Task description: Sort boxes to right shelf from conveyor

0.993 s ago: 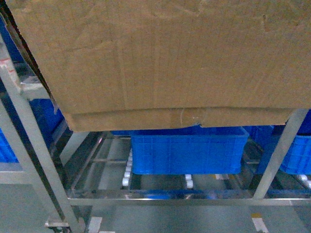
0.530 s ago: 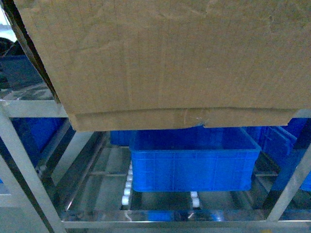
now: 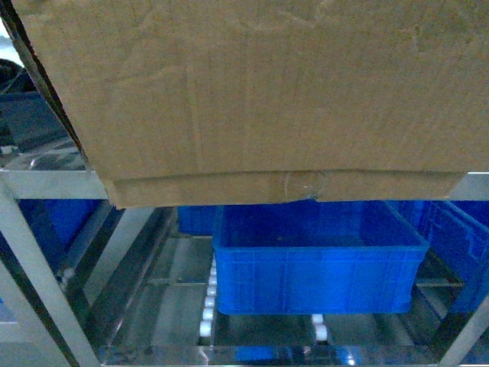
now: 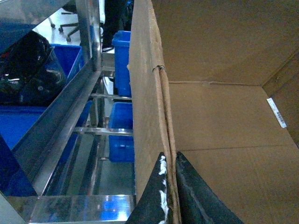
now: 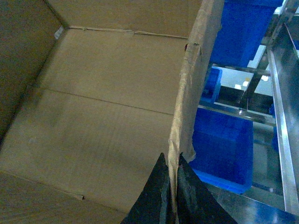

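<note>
A large brown cardboard box (image 3: 260, 92) fills the upper head view, held up in front of the right shelf (image 3: 46, 183), with clear tape on its bottom seam. My left gripper (image 4: 169, 161) is shut on the box's left wall (image 4: 149, 116), one finger outside and one inside. My right gripper (image 5: 172, 161) is shut on the box's right wall (image 5: 191, 84) in the same way. Both wrist views look into the empty box. The conveyor is out of view.
A blue plastic crate (image 3: 317, 256) sits on the shelf's lower tier of white rollers (image 3: 208, 302), below the box. More blue crates (image 3: 57, 210) stand at left and right (image 3: 458, 229). Steel rails (image 4: 70, 116) run close beside the box's left wall.
The view has moved closer to the shelf: the blue crate and rack rails now sit lower and larger. The box has stayed held at the top of the view.
</note>
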Controlling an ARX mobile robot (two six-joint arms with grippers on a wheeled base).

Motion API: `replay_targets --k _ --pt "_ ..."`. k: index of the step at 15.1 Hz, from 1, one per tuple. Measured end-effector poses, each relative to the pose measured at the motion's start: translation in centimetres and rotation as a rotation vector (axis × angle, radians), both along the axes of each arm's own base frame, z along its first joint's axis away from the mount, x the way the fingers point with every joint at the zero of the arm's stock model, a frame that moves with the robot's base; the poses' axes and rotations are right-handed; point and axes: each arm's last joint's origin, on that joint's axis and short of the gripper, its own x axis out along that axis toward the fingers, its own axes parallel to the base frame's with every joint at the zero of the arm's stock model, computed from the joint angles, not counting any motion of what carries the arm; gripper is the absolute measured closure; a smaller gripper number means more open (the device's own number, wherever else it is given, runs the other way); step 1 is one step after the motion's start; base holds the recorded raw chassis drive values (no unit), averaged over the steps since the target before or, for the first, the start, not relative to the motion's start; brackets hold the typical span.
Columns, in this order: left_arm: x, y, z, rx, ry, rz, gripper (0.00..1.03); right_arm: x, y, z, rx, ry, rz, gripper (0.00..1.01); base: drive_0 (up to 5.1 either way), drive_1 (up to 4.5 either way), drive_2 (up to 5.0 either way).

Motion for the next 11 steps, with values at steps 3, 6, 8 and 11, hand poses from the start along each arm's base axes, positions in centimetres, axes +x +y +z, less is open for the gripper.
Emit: replay_targets --k 3,6,8,11 --pt "0.0 0.0 0.0 0.000 0.000 0.003 1.01 0.0 0.0 0.0 0.000 0.001 0.000 0.99 0.0 0.00 0.0" --pt "1.0 0.4 0.4 0.003 0.015 -0.009 1.01 1.2 -0.1 0.2 0.019 0.043 0.001 0.99 0.0 0.00 0.0" --pt "4.0 0.9 2.3 -0.006 0.033 -0.013 1.01 4.3 -0.1 1.5 0.078 0.069 -0.008 0.99 0.0 0.00 0.0" --pt "7.3 0.3 4.2 -0.056 0.076 -0.024 1.01 8.0 -1.0 3.3 0.124 0.085 -0.045 0.99 0.0 0.00 0.0"
